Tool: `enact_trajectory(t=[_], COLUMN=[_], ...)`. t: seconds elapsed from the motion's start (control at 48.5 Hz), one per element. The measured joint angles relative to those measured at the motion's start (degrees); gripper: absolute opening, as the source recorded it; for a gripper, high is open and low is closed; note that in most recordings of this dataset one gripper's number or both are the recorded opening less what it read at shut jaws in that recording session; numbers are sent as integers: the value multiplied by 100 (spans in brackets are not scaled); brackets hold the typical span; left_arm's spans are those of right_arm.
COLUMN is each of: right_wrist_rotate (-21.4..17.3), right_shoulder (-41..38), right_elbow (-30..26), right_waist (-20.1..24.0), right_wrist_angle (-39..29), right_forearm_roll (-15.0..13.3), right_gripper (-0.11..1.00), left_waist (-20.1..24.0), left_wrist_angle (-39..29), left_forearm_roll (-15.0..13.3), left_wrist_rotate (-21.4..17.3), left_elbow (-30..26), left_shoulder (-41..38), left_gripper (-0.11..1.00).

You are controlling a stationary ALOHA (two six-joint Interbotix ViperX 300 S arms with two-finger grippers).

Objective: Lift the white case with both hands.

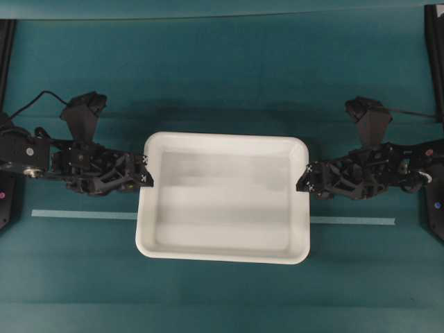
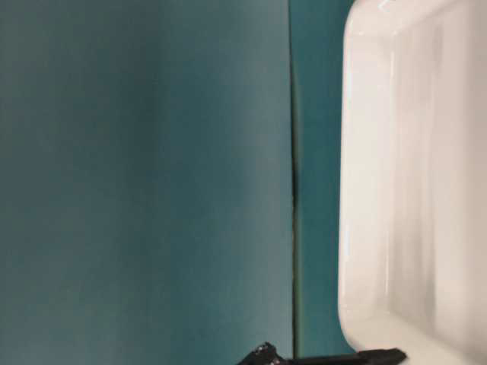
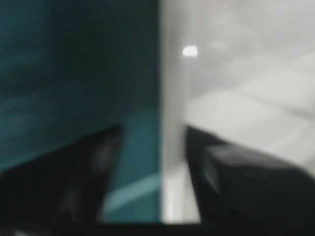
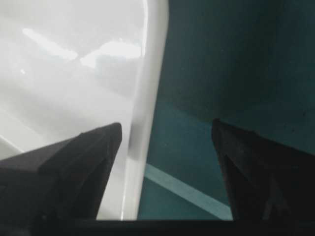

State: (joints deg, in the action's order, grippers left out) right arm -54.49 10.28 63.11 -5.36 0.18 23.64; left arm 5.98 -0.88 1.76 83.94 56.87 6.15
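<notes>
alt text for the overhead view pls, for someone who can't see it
A large, empty white case sits mid-table on a teal surface, with a black robot gripper at each short side. The left gripper and right gripper meet the rim at its left and right edges, jaws apart. A pale tape strip runs across the surface under the case.

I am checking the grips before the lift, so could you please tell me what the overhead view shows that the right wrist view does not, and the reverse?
Only the overhead view shows the whole white case, both arms, and the left gripper at the case's left rim.

Only the right wrist view shows the right gripper close up: its jaws stand open and straddle the rim, one finger over the inside of the case, the other over the cloth.

Both show the case's right rim, the teal cloth and the pale tape line.
</notes>
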Motion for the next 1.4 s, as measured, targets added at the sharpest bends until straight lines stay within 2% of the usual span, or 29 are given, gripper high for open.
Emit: enact_trajectory(t=[0.062, 0.124, 0.392, 0.598, 0.722, 0.908, 1.114, 1.403], right_wrist_rotate=[26, 26, 123, 439, 765, 1143, 1608, 2417], right_shoulder=[35, 88, 527, 1362, 1925, 2672, 3428, 4263], right_elbow=[0, 0, 9, 26, 26, 26, 26, 26], right_waist=[-9, -18, -62, -185, -369, -615, -703, -703], right_wrist_angle=[0, 0, -316, -800, -1169, -1608, -1758, -1863], right_forearm_roll=[0, -35, -97, -149, -158, -167, -237, -404], right_gripper=[81, 81, 81, 81, 81, 81, 81, 81], left_waist=[0, -9, -53, -132, -141, -141, -158, -167], left_wrist_angle=[0, 0, -123, -826, -1160, -1248, -1248, -1248], left_forearm_roll=[-9, 0, 0, 0, -9, -9, -9, 0], left_wrist_rotate=[0, 0, -26, -176, -545, -958, -1187, -2039], left_elbow=[-53, -105, -202, 44, 123, 141, 141, 88], left_shoulder=[0, 0, 272, 1081, 1740, 2435, 2856, 3270], left_gripper=[88, 97, 95, 95, 95, 95, 95, 94])
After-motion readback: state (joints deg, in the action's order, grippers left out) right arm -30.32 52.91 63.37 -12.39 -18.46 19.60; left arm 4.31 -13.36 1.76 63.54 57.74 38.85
